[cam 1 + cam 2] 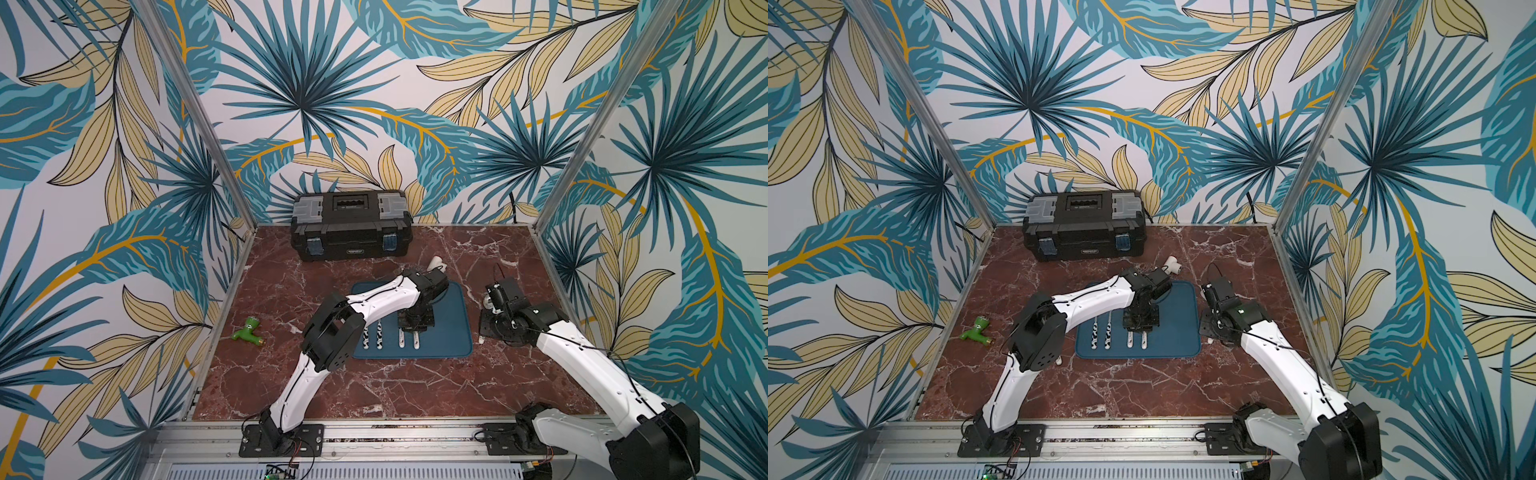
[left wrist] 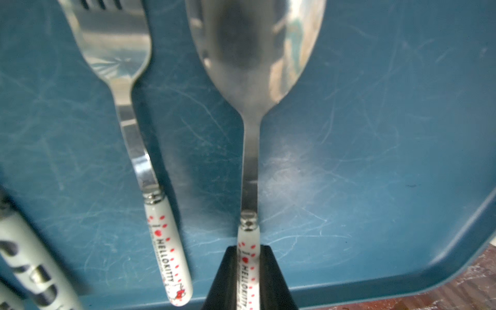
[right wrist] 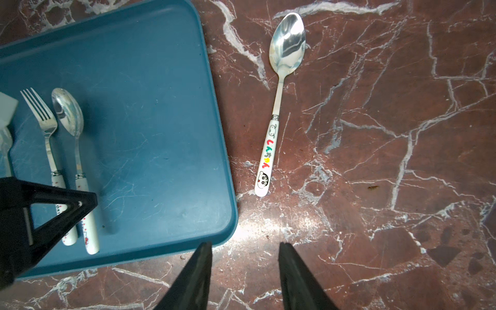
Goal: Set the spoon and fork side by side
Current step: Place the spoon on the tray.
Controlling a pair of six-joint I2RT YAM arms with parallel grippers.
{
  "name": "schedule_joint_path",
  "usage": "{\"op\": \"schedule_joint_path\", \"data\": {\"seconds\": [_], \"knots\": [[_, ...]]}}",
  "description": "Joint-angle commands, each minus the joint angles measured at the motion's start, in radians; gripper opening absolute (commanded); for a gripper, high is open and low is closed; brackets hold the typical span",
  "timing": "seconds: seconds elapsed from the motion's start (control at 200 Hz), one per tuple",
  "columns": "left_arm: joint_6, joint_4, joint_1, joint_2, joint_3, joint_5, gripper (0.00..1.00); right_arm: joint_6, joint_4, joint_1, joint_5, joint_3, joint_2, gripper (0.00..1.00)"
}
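Left wrist view puts me right over the blue tray [image 2: 375, 161]. My left hand [image 2: 248, 257] is pressed in on the white, red-dotted handle of the spoon [image 2: 251, 134], one black finger on either side of it. The fork [image 2: 126, 118], with a matching handle, lies on the tray just beside it. The two run nearly parallel, heads pointing the same way, with a narrow strip of tray between them. I cannot tell whether the spoon rests on the tray or is held a little clear of it.

In the right wrist view my right hand [image 3: 245, 249] is spread, with nothing between its fingers. It hangs over the red marble surface [image 3: 402, 188], just off a corner of the tray. A second spoon [image 3: 279, 102] with a cartoon-printed handle lies on the surface near the tray's edge, apart from it.

In a top view I see two more utensils with black-and-white handles [image 1: 379, 340] on the tray, on the far side of the fork from the spoon. A black toolbox [image 1: 351, 226] sits shut at the back of the surface. A green pipe fitting [image 1: 248, 330] lies well off to the tray's left, and a white fitting [image 1: 1173, 266] lies just behind the tray.
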Motion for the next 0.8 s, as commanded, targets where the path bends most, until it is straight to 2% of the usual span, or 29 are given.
{"op": "schedule_joint_path", "data": {"seconds": [0.0,0.796], "knots": [[-0.008,0.004,0.010,0.004,0.015,-0.021,0.05,-0.013,0.003,-0.005,-0.009,-0.021,-0.013,0.47],[0.001,0.027,0.009,0.040,0.030,0.009,0.11,-0.010,0.031,-0.008,-0.044,-0.030,-0.003,0.48]]}}
